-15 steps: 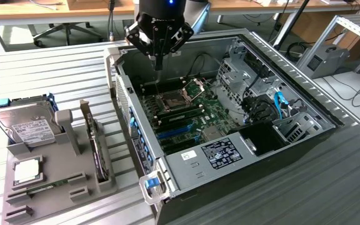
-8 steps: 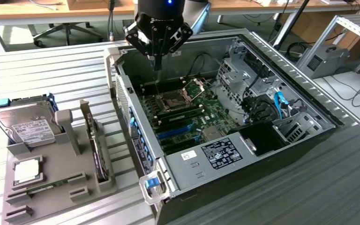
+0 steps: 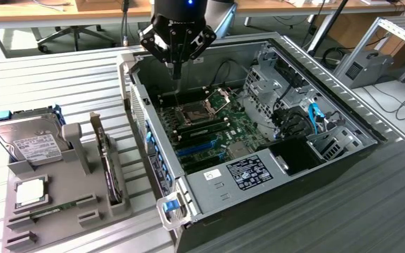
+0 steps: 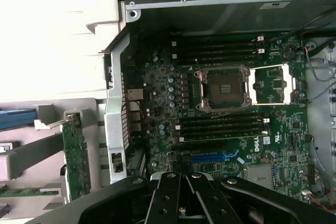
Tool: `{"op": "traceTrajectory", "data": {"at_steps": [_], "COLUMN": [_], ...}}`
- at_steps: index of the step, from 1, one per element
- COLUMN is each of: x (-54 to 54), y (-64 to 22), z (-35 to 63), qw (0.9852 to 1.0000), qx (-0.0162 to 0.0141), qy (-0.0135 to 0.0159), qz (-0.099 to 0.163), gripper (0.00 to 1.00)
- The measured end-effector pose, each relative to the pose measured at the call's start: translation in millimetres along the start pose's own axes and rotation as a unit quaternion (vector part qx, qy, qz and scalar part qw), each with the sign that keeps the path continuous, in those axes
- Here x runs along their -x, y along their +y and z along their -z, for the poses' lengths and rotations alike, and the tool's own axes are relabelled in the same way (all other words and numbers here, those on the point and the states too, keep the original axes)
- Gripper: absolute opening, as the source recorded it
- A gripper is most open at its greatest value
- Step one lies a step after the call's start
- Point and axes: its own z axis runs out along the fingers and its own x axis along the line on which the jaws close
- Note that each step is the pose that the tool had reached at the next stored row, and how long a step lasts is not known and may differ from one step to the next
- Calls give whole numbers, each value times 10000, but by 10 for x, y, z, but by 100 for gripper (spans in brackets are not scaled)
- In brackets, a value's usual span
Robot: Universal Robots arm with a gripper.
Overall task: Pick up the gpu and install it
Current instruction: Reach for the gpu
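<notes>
While jaws hang closed, empty, over one case (image 3: 315,200) | one gpu (image 3: 109,168) upright in holder (image 3: 55,232) | one hard drive (image 3: 30,139)

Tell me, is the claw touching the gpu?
Apart. The exterior view shows the gripper above the open computer case, while the gpu stands in the gray holder at that view's left.
</notes>
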Motion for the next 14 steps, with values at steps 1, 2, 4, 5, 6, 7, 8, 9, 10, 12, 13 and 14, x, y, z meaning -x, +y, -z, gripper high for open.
{"op": "traceTrajectory", "data": {"at_steps": [1,2,4,5,6,7,8,9,10,12,13,14], "x": [-2,-3,-12,-13,-14,-16,-17,-18,-19,-22,-24,-26], "y": [0,0,-1,-1,-1,-1,-1,-1,-1,-2,-2,-2], "z": [0,0,0,0,0,0,0,1,1,1,1,1], "qw": [10000,10000,10000,10000,10000,10000,10000,10000,10000,10000,10000,10000], "qx": [0,0,0,0,0,0,0,0,0,0,0,0], "qy": [0,0,0,0,0,0,0,0,0,0,0,0], "qz": [0,0,0,0,0,0,0,0,0,0,-1,-1], "gripper": [11,11,11,11,11,11,11,11,11,11,11,11]}}
